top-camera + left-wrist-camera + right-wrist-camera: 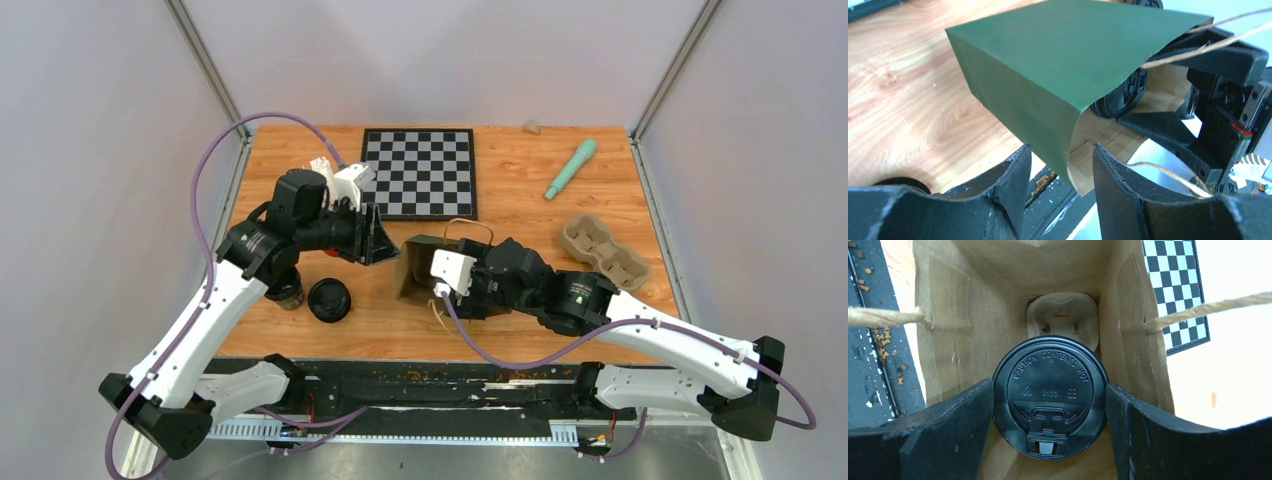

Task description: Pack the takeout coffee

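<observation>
The paper bag [418, 262], green outside [1048, 75] and brown inside [953, 340], has its mouth turned toward my right arm. My right gripper [1049, 384] reaches into it, shut on a takeout coffee cup with a black lid [1050, 390] [1120, 95]; both fingers touch the lid's sides. A pulp carrier [1063, 315] sits deeper in the bag. My left gripper [1061, 147] [385, 245] is open, with the bag's rim between its fingers and a gap on each side. One more takeout coffee cup stands on the table in the open, and a jar with a dark lid partly under my left arm.
A checkerboard [420, 172] lies at the back centre with a teal stick [570, 168] to its right. A second pulp carrier [603, 250] sits at the right. White straws [321, 165] show behind my left arm. The bag's twine handles [1198, 307] hang beside my right fingers.
</observation>
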Robot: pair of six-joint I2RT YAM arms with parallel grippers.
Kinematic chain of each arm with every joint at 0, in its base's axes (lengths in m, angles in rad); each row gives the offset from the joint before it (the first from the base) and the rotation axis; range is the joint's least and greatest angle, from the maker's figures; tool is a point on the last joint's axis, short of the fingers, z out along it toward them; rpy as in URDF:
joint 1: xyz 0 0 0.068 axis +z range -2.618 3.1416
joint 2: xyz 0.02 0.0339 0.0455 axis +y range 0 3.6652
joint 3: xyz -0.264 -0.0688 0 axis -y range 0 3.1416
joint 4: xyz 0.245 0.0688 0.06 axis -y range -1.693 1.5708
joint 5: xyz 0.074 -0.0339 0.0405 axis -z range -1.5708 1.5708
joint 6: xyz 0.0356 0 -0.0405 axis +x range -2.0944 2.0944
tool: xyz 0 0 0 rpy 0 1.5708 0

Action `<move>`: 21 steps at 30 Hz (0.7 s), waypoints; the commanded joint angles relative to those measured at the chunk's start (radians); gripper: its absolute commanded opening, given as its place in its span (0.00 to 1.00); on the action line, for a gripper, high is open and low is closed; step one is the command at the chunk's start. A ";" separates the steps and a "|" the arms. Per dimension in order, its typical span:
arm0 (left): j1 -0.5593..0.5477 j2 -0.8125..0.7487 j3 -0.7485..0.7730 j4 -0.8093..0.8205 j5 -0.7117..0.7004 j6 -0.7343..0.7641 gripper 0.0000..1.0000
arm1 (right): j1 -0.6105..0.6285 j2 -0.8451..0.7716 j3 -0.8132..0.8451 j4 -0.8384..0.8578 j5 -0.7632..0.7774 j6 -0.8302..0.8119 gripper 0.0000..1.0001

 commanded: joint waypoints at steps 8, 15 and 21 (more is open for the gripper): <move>0.001 -0.003 -0.077 -0.022 0.028 0.016 0.56 | 0.007 0.024 0.040 0.058 0.007 -0.027 0.72; 0.000 -0.003 -0.144 0.083 0.090 -0.042 0.55 | 0.017 0.047 0.028 0.078 0.003 -0.011 0.72; -0.004 0.006 -0.140 0.089 0.095 -0.038 0.48 | 0.018 0.059 0.017 0.105 -0.016 -0.028 0.72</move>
